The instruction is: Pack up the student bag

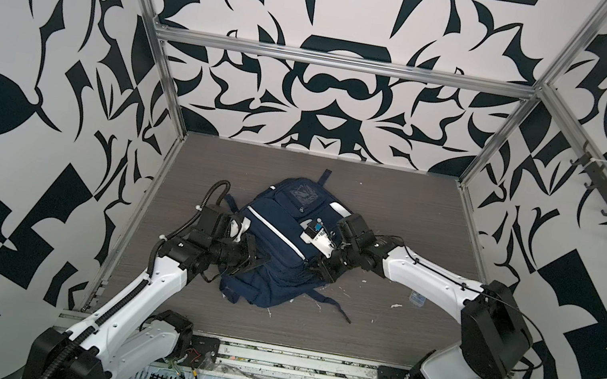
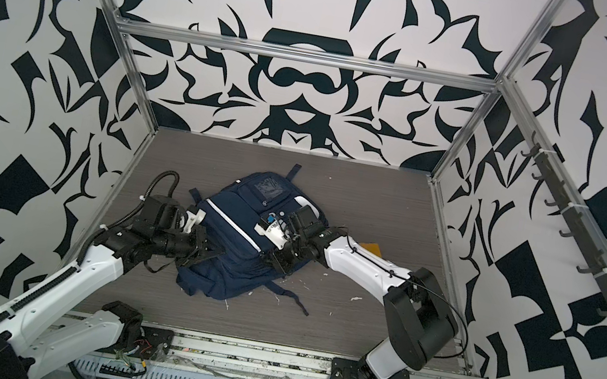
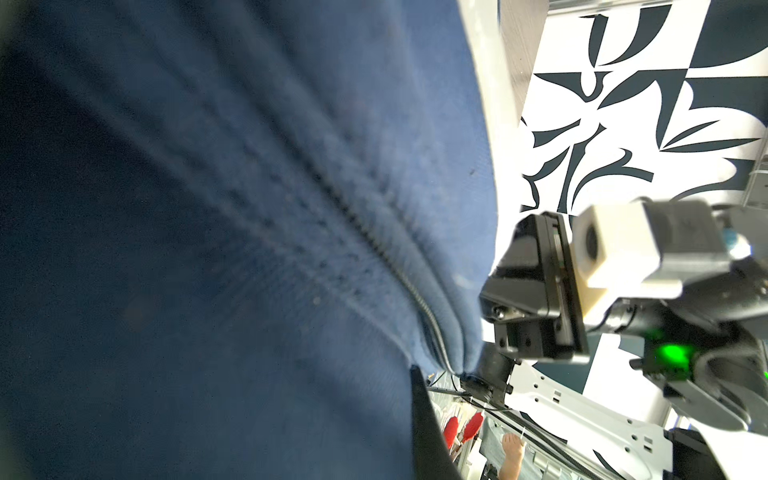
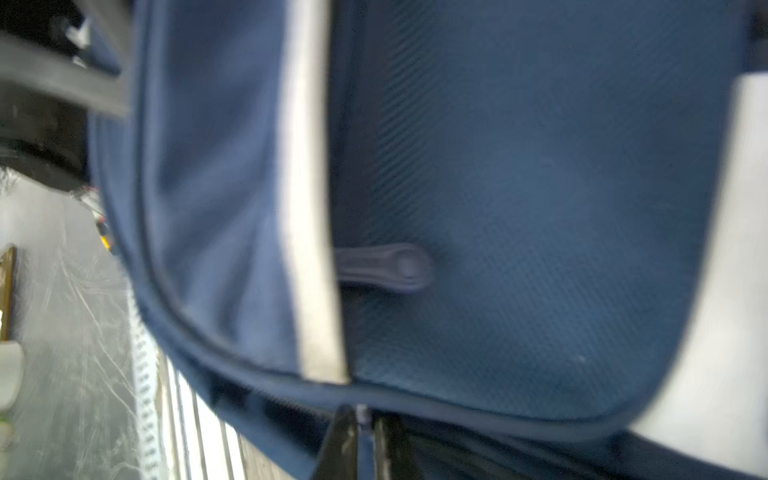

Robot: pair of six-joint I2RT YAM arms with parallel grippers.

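The student bag (image 1: 267,243) lies flat mid-table (image 1: 394,215), its long axis running near to far with the carry loop at the far end. Both arms reach its near half, about equally close. The left gripper (image 1: 255,259) is clenched at the left flank; whether it pinches fabric I cannot tell. The right gripper (image 4: 365,432), on the right flank, is clamped on a thin blue tab (image 4: 363,415) at the edge seam, probably a zip pull, so the coming pull likely follows that seam. The zip (image 3: 374,245) in the left wrist view looks closed; no contents show.
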